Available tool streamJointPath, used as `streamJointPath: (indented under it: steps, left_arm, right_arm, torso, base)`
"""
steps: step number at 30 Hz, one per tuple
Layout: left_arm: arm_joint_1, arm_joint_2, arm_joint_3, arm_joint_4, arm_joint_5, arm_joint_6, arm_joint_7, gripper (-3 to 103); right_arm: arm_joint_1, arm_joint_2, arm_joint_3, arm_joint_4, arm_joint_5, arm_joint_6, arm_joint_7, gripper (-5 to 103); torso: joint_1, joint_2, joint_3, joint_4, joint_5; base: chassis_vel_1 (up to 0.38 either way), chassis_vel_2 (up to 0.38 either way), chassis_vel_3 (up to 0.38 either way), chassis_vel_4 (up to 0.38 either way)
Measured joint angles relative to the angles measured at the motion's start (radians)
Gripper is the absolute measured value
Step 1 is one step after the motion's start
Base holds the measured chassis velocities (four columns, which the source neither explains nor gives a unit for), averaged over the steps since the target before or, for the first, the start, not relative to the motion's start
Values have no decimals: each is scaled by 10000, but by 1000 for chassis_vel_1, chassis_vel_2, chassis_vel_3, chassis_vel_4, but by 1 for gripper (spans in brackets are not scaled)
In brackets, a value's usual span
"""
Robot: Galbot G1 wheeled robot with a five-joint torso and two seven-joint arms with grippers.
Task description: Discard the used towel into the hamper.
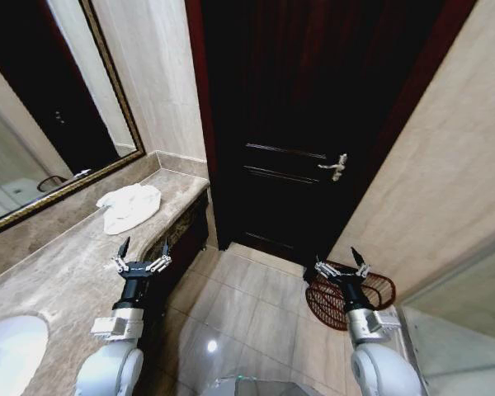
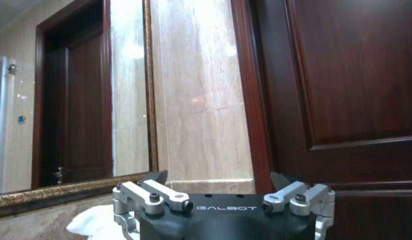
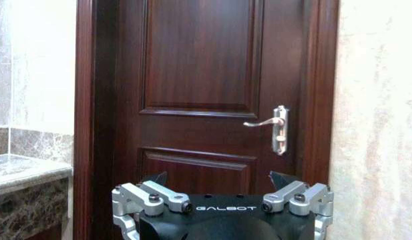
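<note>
A stretch of open tiled floor (image 1: 256, 309) is seen between the two raised arms, bounded ahead by the dark wooden door (image 1: 305, 124) and on the left by the edge of the marble countertop (image 1: 82, 256). The left gripper (image 1: 140, 262) is held roughly level over the counter's edge with its fingers spread and nothing between them, the crumpled white towel (image 1: 129, 206) lying on the counter well ahead of it. The right gripper (image 1: 341, 270) is likewise raised with fingers parted and unloaded, and the wire hamper (image 1: 349, 297) is seen on the floor just beyond and below it by the wall, apparently tipped and holding nothing, though its pose is hard to judge.
</note>
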Motion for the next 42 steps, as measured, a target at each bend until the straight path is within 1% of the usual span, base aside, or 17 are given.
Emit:
streamJointPath:
  steps: [22, 34, 36, 37, 39, 41, 42]
  left_arm:
    - [183, -53, -13, 2, -11, -261, -31, 100]
    - [110, -91, 26, 1, 17, -260, -61, 100]
    - [101, -89, 60, 6, -47, -56, -161, 100]
    - [101, -89, 60, 6, -47, -56, -161, 100]
    - [38, -13, 104, -34, -162, 464, -389, 100]
    - [14, 8, 114, -38, -174, 547, -437, 100]
    - [-149, 103, 126, -45, -208, 888, -568, 100]
  right_arm:
    - [-258, 29, 6, 83, -108, 202, -44, 100]
    - [-196, 13, 2, 27, -89, 180, -39, 100]
    - [-144, 9, -36, -11, -15, 174, 41, 100]
    - [-144, 9, -36, -11, -15, 174, 41, 100]
    - [-52, 17, -100, -29, -14, 58, 265, 100]
    - [-42, 16, -104, -28, -16, 32, 285, 100]
    - [-14, 12, -109, -26, -33, -20, 312, 100]
  torso:
    - [0, 0, 0, 0, 0]
    - [0, 0, 0, 2, 0]
    - [-1, 0, 0, 2, -1]
    - [-1, 0, 0, 2, -1]
    - [3, -1, 2, -1, -1]
    - [2, -1, 1, -2, -1]
    - [2, -1, 1, -2, 0]
  base:
    - [-56, 153, 157, -58]
    - [-26, 160, 168, -30]
    - [-65, 132, 121, -73]
    - [-59, 118, 121, -74]
    - [-85, 56, 57, -63]
    - [-60, 31, 50, -52]
    - [-60, 18, 21, -19]
